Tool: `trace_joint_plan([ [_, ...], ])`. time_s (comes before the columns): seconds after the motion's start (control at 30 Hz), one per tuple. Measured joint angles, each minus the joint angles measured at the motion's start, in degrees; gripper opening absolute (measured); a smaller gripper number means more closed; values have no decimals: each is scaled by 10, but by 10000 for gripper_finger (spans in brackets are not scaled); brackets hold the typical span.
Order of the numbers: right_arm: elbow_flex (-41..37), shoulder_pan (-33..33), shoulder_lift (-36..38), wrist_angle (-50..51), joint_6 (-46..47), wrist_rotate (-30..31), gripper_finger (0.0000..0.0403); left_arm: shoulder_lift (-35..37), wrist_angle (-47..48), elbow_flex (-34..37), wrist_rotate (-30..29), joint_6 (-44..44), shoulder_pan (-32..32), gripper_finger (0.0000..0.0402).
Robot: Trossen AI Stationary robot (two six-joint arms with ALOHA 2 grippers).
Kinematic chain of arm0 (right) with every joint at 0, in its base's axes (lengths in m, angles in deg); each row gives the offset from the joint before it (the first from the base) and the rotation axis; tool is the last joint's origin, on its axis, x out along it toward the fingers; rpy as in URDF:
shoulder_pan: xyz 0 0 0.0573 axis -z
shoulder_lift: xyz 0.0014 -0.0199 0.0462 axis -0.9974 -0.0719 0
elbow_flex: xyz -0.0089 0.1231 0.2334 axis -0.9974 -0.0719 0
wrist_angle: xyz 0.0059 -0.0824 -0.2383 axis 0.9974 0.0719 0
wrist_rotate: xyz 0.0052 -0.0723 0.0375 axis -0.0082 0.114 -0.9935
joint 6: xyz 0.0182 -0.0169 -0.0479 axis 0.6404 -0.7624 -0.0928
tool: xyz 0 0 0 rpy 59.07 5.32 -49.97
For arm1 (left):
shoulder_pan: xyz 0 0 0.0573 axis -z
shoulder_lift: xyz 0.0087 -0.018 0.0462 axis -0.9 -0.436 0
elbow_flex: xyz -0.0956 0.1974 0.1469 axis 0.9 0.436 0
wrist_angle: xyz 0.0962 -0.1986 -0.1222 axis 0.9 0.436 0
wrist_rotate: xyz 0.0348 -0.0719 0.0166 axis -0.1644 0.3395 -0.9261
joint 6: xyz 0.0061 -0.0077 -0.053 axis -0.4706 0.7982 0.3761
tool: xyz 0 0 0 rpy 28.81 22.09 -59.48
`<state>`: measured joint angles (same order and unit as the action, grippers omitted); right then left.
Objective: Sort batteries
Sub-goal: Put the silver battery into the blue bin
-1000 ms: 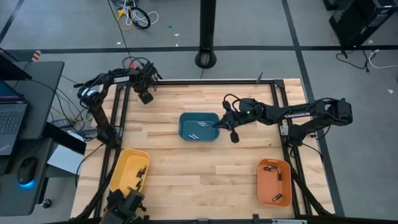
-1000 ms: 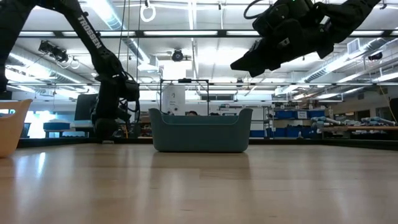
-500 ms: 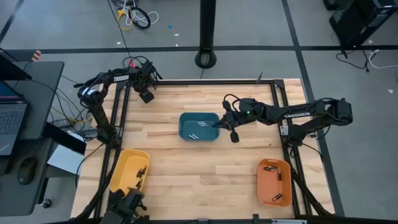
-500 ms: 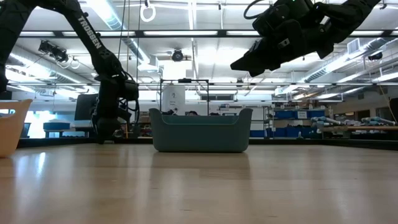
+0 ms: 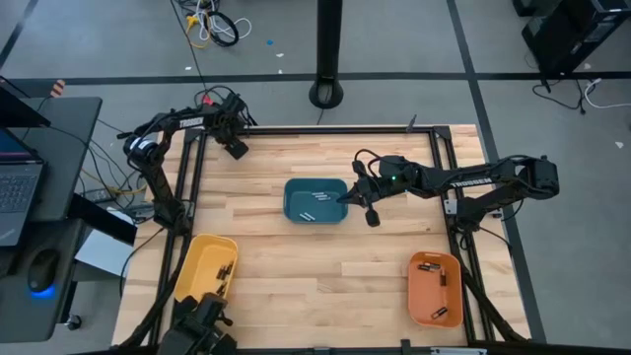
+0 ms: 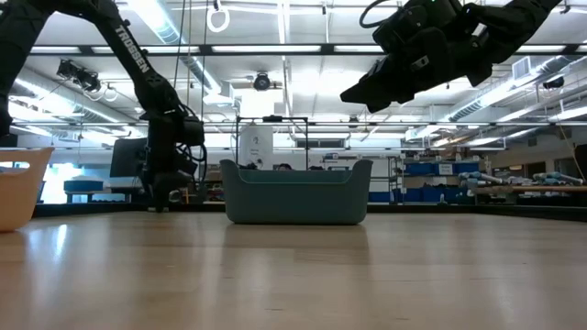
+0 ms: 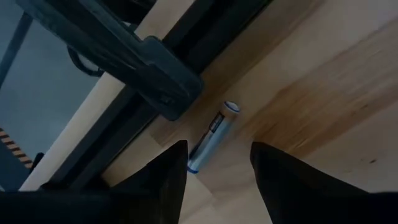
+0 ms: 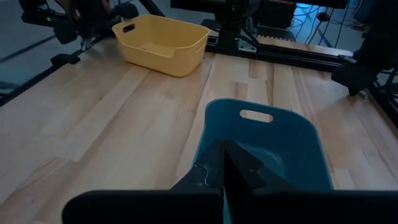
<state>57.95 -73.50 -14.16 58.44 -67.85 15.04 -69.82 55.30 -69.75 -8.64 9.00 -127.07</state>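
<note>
Battery (image 7: pixel 212 137) between parted left fingers (image 7: pixel 163 180), right fingers (image 8: pixel 239 163) closed

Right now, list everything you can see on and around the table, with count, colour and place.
Teal tray: one, table centre, a few batteries inside.
Yellow tray: one, front-left corner, some batteries in it.
Orange tray: one, front-right corner, several batteries in it.
Loose battery: one, silvery-blue with a dark label, on the wood by the black frame rail at the table's far-left corner.
Laptop: one, on the desk left of the table.
Left tool: open, above the loose battery.
Right tool: shut, at the teal tray's right edge.
</note>
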Motion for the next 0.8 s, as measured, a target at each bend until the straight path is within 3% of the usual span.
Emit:
trace_joint_plan([
  [0.27, 0, 0, 0, -1, 3, 0, 8, -54, 110, -77, 2, 22, -1, 175],
  [0.47, 0, 0, 0, -4, 4, 0, 8, -58, 173, -94, 34, 20, 3, 119],
  [0.63, 0, -1, 0, -4, 5, 0, 8, -58, 230, -84, 34, -11, 14, 70],
  [0.8, 0, 0, 0, -4, 5, 0, 8, -58, 222, -82, 12, -12, 26, 49],
])
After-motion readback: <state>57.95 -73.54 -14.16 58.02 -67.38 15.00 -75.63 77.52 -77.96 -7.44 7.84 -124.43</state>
